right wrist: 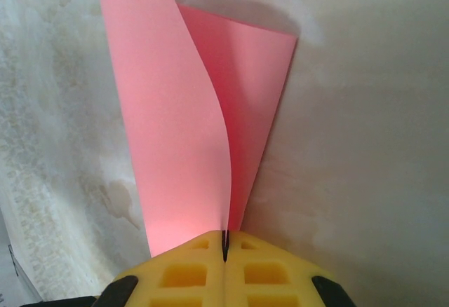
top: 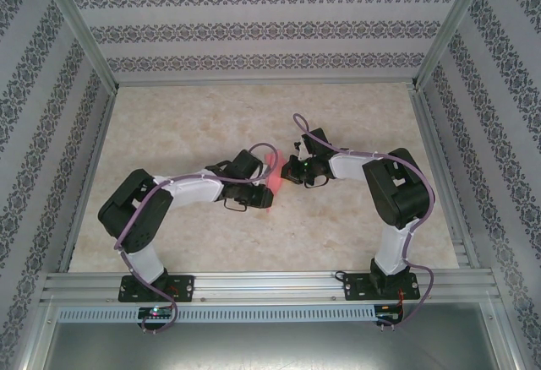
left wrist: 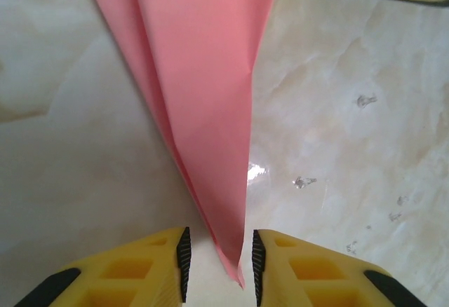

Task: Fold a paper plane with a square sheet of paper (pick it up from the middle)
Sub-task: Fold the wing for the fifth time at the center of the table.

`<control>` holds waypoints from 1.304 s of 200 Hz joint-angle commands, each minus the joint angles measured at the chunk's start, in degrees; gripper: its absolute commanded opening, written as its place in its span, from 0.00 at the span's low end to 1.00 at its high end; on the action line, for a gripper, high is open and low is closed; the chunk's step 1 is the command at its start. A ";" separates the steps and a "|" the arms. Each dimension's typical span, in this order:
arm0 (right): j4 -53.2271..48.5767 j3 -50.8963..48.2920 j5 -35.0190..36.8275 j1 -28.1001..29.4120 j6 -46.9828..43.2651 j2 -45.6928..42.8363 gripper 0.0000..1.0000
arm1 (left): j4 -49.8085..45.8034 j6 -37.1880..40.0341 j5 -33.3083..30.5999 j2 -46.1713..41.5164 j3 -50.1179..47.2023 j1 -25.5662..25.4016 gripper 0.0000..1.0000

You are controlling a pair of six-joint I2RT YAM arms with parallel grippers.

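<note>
Marble table (top: 211,235), right fingers (right wrist: 210,249) pinch paper (right wrist: 175,111), left fingers (left wrist: 181,258) parted

Pink-red paper plane (left wrist: 203,76), yellow fingers (left wrist: 309,272) with black ribbed pads (left wrist: 184,261), cream marbled table (top: 355,226), black-and-white arms (top: 194,188) with lilac cables (top: 123,236), white walls (top: 270,24) with grey ornamental stripes

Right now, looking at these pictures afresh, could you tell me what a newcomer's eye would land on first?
The pink paper stands out first, a bright spot at the middle of the pale marbled table, where the two arms meet. The right gripper is pinched shut on it, and its layers fan out away from the fingers. At the left gripper, the paper's sharp folded tip sits between open jaws.
</note>
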 commanded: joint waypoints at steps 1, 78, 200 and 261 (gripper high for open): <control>-0.60 0.25 1.05 0.67 -1.00 -0.58 0.02 | -2.64 -2.57 -3.52 -0.79 -0.71 -1.75 0.34; -0.15 -0.80 1.02 0.43 -1.00 -1.38 0.02 | -6.82 -1.92 -8.76 2.99 2.72 -5.18 0.25; 0.55 0.68 0.38 0.94 -1.35 -1.90 0.02 | -17.50 5.37 -20.71 4.95 7.22 -7.31 0.06; 2.26 1.34 0.01 0.97 -1.67 -0.94 0.02 | -18.22 9.82 -21.81 5.38 7.65 -7.31 0.06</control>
